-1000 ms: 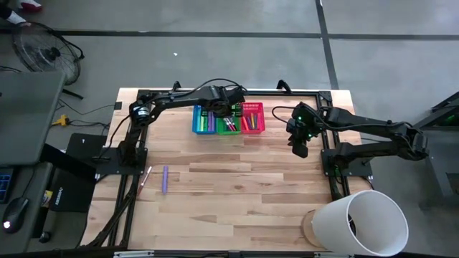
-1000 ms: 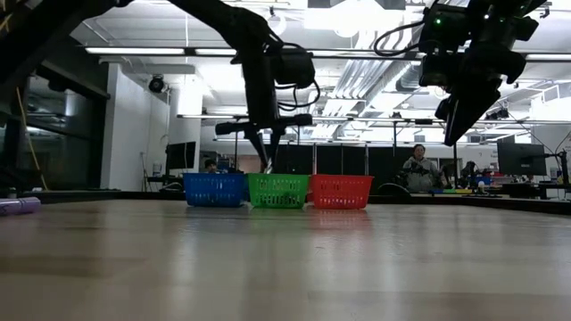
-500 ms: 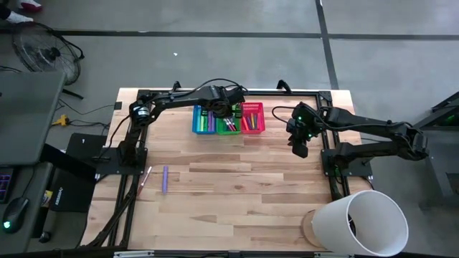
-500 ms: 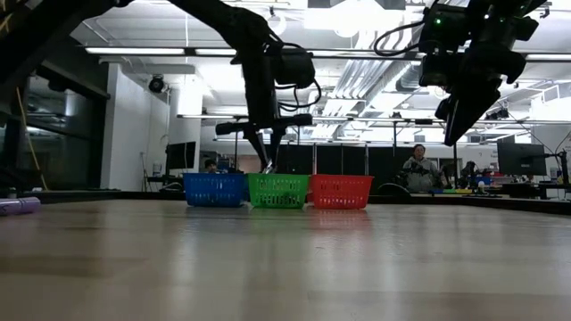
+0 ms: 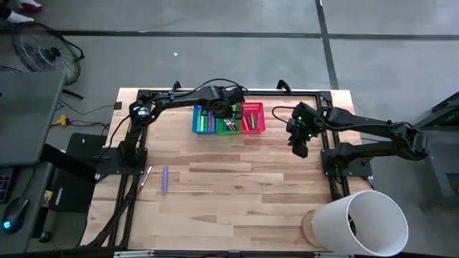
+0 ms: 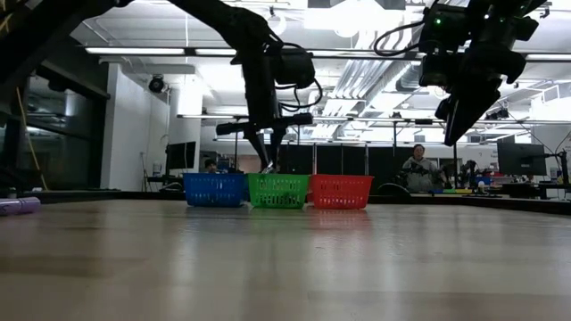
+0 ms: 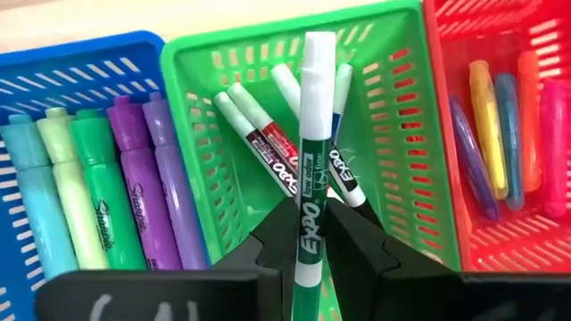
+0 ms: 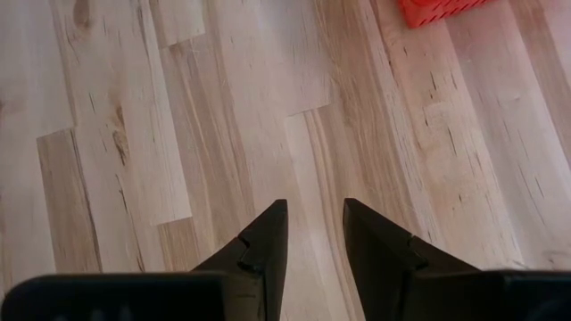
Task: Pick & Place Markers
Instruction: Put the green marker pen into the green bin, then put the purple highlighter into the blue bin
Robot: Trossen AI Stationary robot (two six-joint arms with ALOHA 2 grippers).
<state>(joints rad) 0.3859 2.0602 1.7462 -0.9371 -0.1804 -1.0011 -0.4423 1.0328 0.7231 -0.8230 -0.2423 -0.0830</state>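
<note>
Wooden table (image 5: 237, 193); seemingly workshop behind.

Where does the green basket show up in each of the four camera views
High view: green basket, middle of three at the table's far edge, under the left hand.
Low view: green basket centre, between blue basket and red basket.
Left wrist view: green basket fills the centre.
Right wrist view: not in it; only a red basket corner.
Shared landmark: the red basket.
</note>
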